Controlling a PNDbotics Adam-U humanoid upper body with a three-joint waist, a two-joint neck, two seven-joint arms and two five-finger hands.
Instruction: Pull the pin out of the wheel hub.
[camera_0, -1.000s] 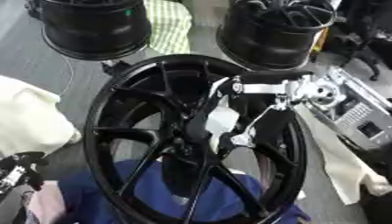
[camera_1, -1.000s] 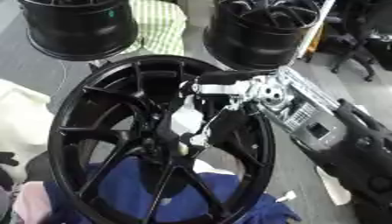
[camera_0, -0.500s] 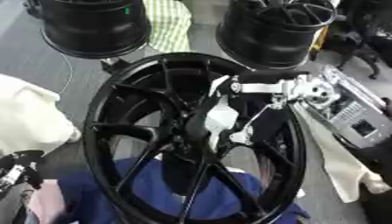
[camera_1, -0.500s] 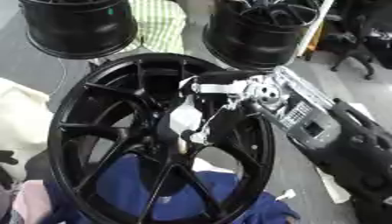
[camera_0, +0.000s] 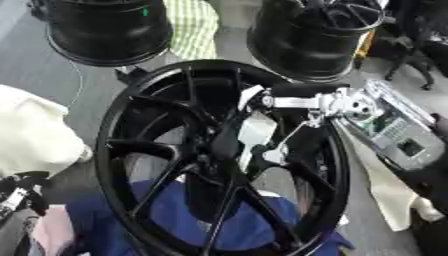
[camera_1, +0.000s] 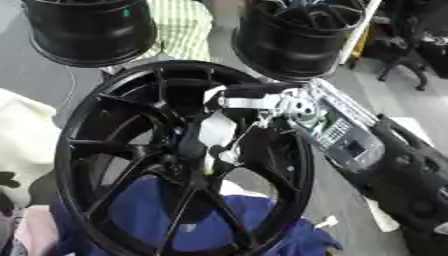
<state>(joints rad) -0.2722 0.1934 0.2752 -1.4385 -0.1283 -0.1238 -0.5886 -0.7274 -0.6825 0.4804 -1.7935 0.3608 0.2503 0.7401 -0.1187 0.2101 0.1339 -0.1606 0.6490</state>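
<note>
I see the black wheel hub (camera_0: 219, 165) filling the middle of my view, lying spoke-side up with its rim tilted slightly toward me. Under its near half lies a blue cloth (camera_0: 254, 225), which shows through the gaps between the spokes.

My right hand (camera_0: 262, 132) comes in from the right side, its silver wrist joint (camera_0: 350, 104) sitting over the hub's right rim and the forearm trailing off toward the lower right. The hand reaches down over the spokes toward the centre of the hub. Its fingers (camera_1: 214, 132) point down and inward at the centre boss, pale against the black metal. They look drawn close together around something at the centre, but I cannot tell whether they are closed on anything. The pin itself I cannot make out; it is either hidden by the fingers or lost among the dark spokes.

My left hand (camera_0: 22, 192) shows only at the lower left edge, well apart from the hub, dark and low in the frame; its fingers I cannot read.

Two more black wheels (camera_0: 105, 30) stand at the far side, with a green checked cloth (camera_0: 192, 27) between them. A cream cloth (camera_0: 35, 130) lies to the left of the hub.
</note>
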